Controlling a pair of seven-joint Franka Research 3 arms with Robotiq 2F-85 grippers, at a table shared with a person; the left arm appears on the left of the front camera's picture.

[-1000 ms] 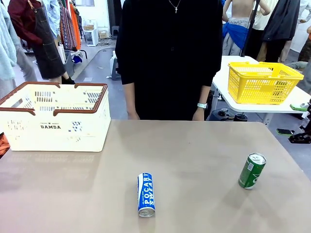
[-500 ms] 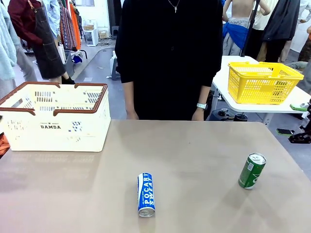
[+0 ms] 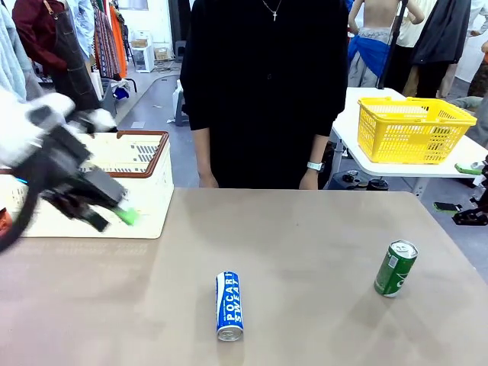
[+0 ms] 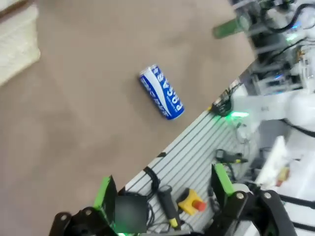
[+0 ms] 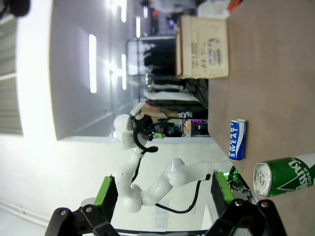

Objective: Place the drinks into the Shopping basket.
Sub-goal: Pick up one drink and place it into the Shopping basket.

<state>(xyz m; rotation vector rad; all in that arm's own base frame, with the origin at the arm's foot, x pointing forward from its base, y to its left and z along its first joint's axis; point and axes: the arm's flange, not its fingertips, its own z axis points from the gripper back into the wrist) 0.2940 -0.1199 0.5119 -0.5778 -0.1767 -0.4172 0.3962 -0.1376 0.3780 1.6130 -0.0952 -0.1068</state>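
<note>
With left gripper (image 4: 163,191) spread wide — centre over lying blue can (image 4: 161,92), pinch across its width, mid-body.

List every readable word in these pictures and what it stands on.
"POCARI SWEAT": blue-and-white slim can, lying down.
White lettering on green slim can: not legible.
Print on cream slotted plastic basket: blurred, unreadable.

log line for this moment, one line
left gripper open, by Shopping basket | right gripper open | blue can, green can on table, ungrasped
</note>
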